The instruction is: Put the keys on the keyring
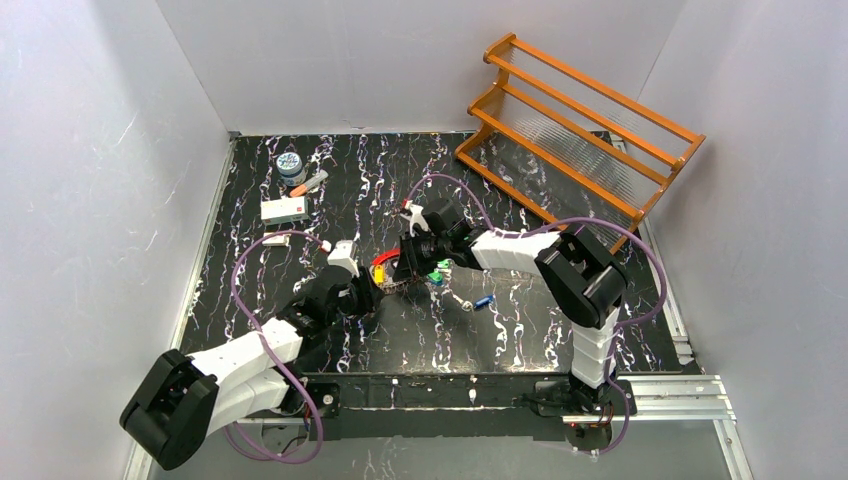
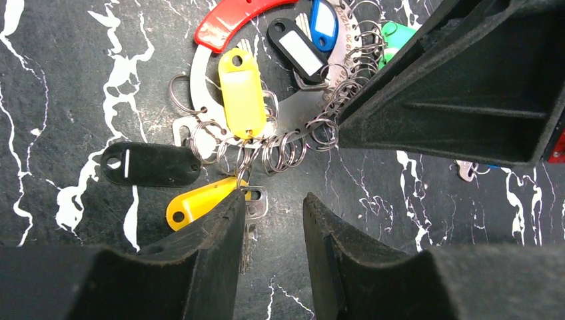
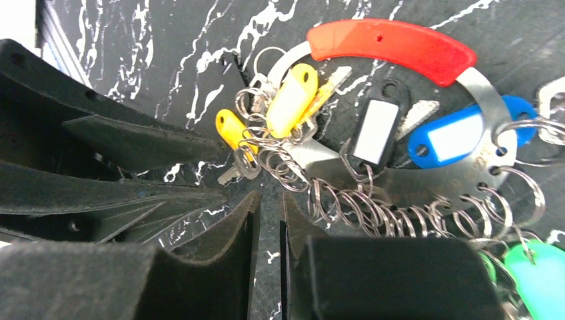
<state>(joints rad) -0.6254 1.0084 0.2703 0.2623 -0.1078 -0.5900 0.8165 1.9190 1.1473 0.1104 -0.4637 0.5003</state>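
Observation:
The keyring (image 2: 293,117) is a flat silvery crescent with a red grip (image 1: 383,260) and a row of small wire rings. It carries yellow, black, blue and green tags and also shows in the right wrist view (image 3: 483,100). A silver key (image 2: 252,213) on a yellow tag (image 2: 200,203) lies against the inner side of my left gripper's left finger. My left gripper (image 2: 273,207) is open and empty, low over the table just in front of the ring bunch. My right gripper (image 3: 271,200) is nearly closed with nothing between its fingers, its tip at the ring row. A loose key with a blue tag (image 1: 484,301) lies to the right.
An orange wooden rack (image 1: 580,130) stands at the back right. A small jar (image 1: 290,165), a marker (image 1: 308,184) and a white box (image 1: 283,209) sit at the back left. The two grippers are close together over the keyring.

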